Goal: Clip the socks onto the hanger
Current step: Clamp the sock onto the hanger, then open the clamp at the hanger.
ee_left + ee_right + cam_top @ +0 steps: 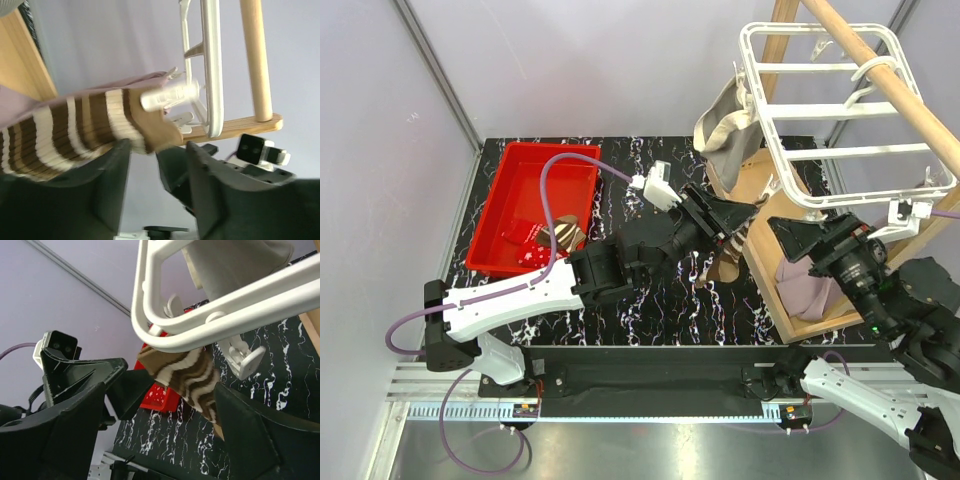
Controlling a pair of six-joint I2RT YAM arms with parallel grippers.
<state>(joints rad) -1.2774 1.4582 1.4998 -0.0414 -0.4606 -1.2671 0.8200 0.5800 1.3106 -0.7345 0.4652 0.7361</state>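
Both sets of fingers stand spread, gripping nothing: left gripper [735, 215] and right gripper [790, 235] face each other under the hanger's [141, 280] corner rim. Between them the striped sock [90, 125] hangs from a white clip [170, 96], with the wooden frame [765, 275] just behind. The left arm stretches diagonally across the table [650, 300].

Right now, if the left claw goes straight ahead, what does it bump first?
Probably the striped sock hanging from the hanger, right before the left claw; depth is unclear.
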